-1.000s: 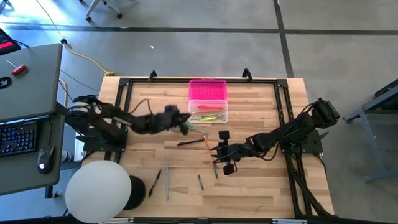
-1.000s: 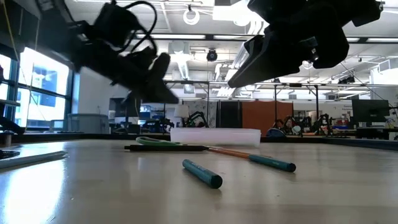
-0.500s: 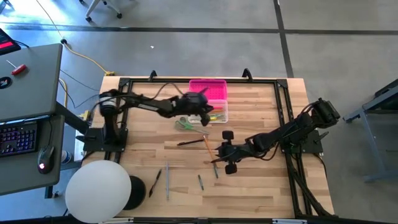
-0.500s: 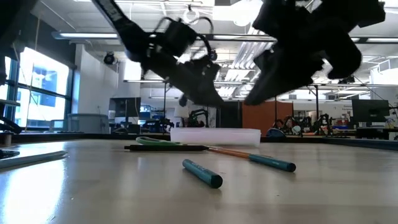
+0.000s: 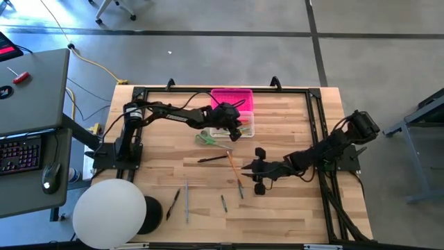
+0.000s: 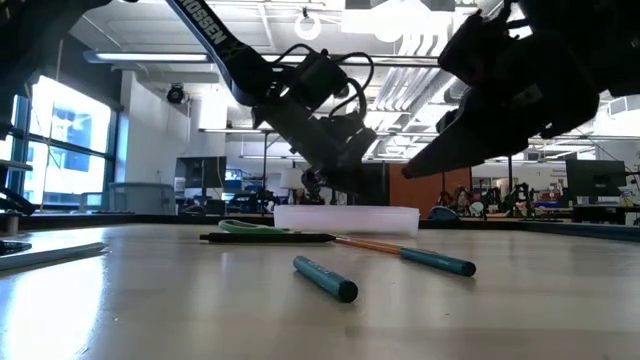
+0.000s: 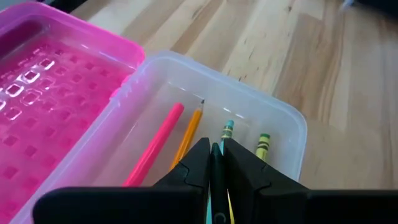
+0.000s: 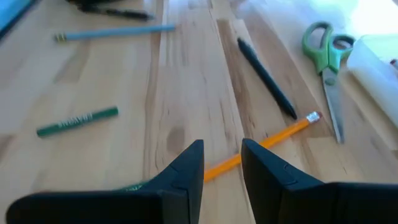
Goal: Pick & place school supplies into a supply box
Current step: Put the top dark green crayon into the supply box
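my left gripper (image 7: pixel 214 163): fingers clamped on a thin dark pen (image 7: pixel 216 180), over the box
supply box (image 7: pixel 273 118): clear smooth plastic tray, bumpy pink lid (image 7: pixel 43 87), back middle of table
my right gripper (image 8: pixel 222 163): fingers a little apart, over a long orange pencil (image 8: pixel 267 144)

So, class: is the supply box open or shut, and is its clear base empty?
Open, not empty. The pink lid lies flat beside the clear base, which holds a pink pencil and an orange pencil.

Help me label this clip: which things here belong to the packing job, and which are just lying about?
Job: supply box; dark pen in the left gripper, jaws shut; scissors; orange pencil; black pen; green pencil; right gripper, jaws open.
Lying about: white round object; keyboard; mouse.
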Controlling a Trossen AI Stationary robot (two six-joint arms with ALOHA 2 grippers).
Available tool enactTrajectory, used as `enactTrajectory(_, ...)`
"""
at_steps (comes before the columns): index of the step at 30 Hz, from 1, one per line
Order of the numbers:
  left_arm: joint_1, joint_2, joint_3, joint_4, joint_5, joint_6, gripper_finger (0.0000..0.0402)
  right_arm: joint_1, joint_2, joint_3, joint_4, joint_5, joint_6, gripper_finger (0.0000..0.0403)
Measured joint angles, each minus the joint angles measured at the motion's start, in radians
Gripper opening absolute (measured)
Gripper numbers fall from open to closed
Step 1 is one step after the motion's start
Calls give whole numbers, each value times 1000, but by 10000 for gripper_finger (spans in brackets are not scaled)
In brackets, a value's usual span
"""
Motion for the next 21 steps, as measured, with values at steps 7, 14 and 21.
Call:
enactTrajectory(7,0,0,0,-11,-3,0,76,6,0,-25,30,46,27,87)
enactTrajectory(14,11,0,0,-10,-27,0,76,54,2,-24,74,158,54,87)
enactTrajectory(21,27,0,0,-11,-23,-10,76,77,72,-24,146,216,77,87)
